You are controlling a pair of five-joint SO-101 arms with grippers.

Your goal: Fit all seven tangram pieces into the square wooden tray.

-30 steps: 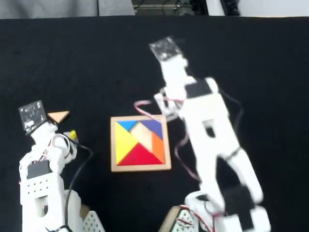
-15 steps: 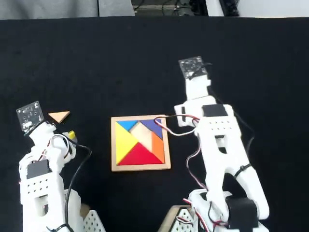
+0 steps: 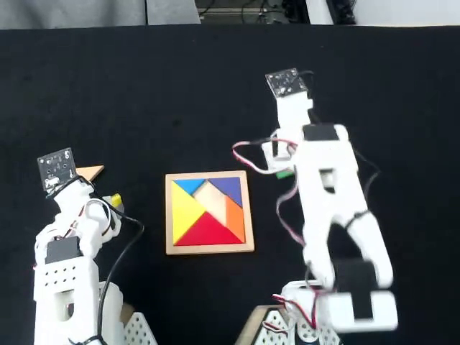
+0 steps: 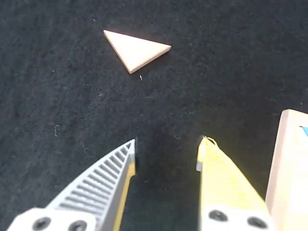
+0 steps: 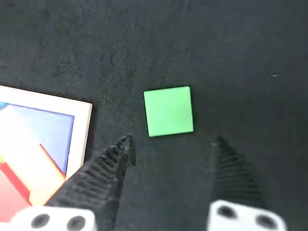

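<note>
The square wooden tray (image 3: 170, 248) lies mid-table with blue, yellow, red, orange and purple pieces in it and a pale wood-coloured patch at its centre. A tan triangle (image 4: 136, 49) lies flat on the black cloth ahead of my left gripper (image 4: 168, 144), which is open and holds nothing; the tan triangle (image 3: 90, 172) is left of the tray. A green square (image 5: 168, 111) lies flat just outside the tray's wall (image 5: 83, 137). My right gripper (image 5: 173, 141) hovers open just short of it, with nothing between its fingers.
The tray's edge (image 4: 288, 163) is close beside my left gripper's yellow finger. The left arm (image 3: 68, 241) stands at the front left, the right arm (image 3: 327, 194) right of the tray. Black cloth covers the table, with open room toward the back.
The right arm swung from the tray's far right corner out to the right, over the green square. The left arm shifted slightly toward the tan triangle. The pieces in the tray have not moved.
</note>
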